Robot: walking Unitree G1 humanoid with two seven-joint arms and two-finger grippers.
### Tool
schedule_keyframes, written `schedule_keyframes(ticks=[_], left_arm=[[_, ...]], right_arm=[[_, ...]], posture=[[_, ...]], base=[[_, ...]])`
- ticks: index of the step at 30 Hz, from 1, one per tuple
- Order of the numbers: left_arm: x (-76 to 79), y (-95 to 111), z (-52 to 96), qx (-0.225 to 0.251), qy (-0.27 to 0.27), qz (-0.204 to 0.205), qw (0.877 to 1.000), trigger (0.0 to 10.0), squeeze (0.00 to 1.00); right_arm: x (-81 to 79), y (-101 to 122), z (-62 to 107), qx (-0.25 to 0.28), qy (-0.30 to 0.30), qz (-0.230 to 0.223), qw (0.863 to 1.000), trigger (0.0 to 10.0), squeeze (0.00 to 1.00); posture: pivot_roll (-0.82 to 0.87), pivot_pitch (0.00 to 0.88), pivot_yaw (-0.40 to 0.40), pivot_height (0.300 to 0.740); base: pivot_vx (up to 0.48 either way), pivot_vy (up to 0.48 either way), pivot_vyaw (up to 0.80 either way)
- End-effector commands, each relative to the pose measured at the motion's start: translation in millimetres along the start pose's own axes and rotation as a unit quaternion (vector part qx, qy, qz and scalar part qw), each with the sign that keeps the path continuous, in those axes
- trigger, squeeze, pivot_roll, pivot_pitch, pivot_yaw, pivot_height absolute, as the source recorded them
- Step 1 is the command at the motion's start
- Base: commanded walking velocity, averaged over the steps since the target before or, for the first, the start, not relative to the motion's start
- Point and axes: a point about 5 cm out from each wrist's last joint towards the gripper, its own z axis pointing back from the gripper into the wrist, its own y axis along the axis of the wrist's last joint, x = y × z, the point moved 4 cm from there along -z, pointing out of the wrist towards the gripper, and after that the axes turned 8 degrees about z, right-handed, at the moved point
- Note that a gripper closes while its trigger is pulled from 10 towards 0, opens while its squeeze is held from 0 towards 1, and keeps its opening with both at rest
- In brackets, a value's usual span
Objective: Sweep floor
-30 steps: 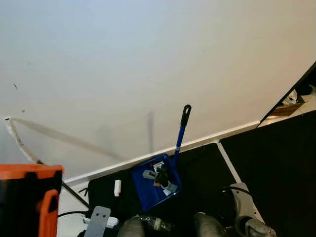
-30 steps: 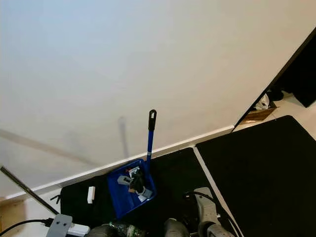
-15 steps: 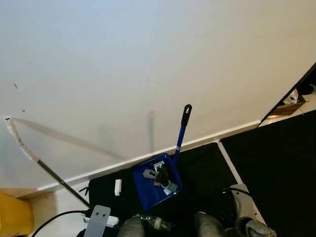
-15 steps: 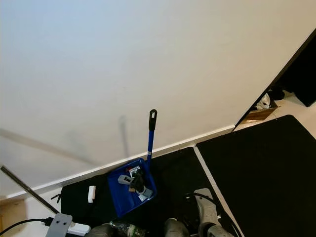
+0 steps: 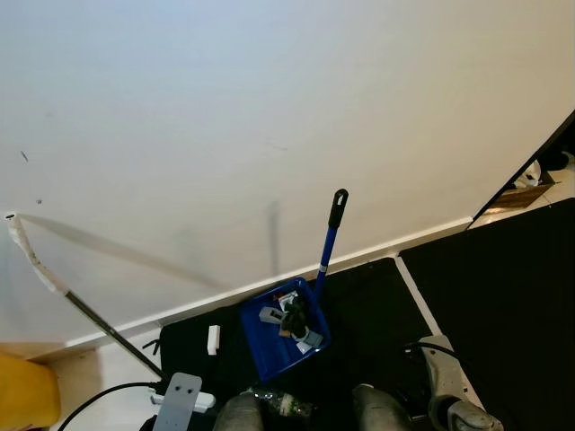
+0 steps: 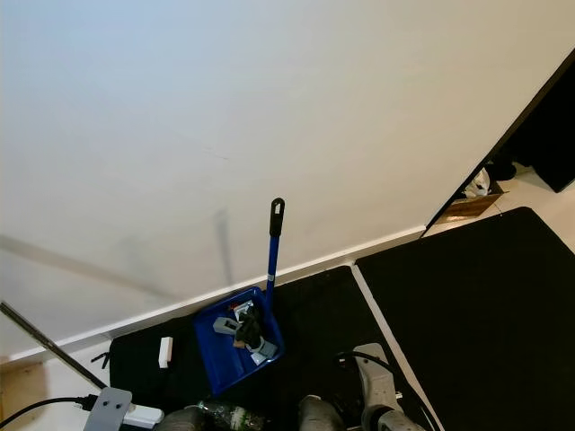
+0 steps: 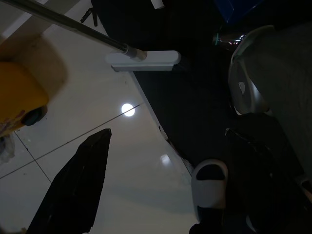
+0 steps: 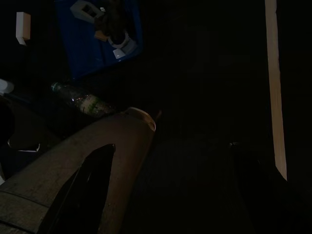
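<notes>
left gripper (image 7: 161,180): hangs idle above a glossy tiled floor (image 7: 112,161); fingers (image 7: 73,185) spread apart, one dark finger on each side of the wrist view. just beyond the fingertips, a white mop head (image 7: 143,60) with a grey pole (image 7: 63,24) lies at the edge of a black mat (image 7: 195,97); a yellow object (image 7: 19,97) sits off to one side, a white slipper (image 7: 209,187) close by the other finger.

right gripper (image 8: 170,190): hangs idle over the black mat; fingers (image 8: 80,190) likewise parted, with the robot's leg (image 8: 63,165) beside one of them. ahead of the tips lie a clear bottle (image 8: 80,100) and, farther out, a blue dustpan (image 8: 100,41) holding grey and dark scraps (image 8: 114,29). a small white block (image 8: 22,25) lies on the mat beside the pan.

head views: the dustpan (image 5: 284,329) rests on the mat near the skirting of a white wall (image 5: 269,117), forward of both grippers; its blue handle (image 5: 328,242) with black grip rises against the wall. the mop pole (image 5: 81,310) leans on the wall to the left.
</notes>
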Motion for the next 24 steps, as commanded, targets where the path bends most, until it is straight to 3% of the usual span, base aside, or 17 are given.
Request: schedule_keyframes(ticks=[1,24], left_arm=[[5.8,-9.5,2.4,-0.012,-0.005,0.000,1.000,10.0,0.00],[3.3,-8.8,2.2,-0.012,-0.005,-0.002,1.000,10.0,0.00]], right_arm=[[0.7,-11.0,2.9,-0.018,-0.002,-0.001,1.000,10.0,0.00],[-0.4,-10.3,2.4,-0.018,-0.002,-0.002,1.000,10.0,0.00]], posture=[[0.01,0.124,-0.029,0.740],[0.01,0.129,-0.028,0.740]], base=[[0.000,0.000,0.00],[0.000,0.000,0.00]])
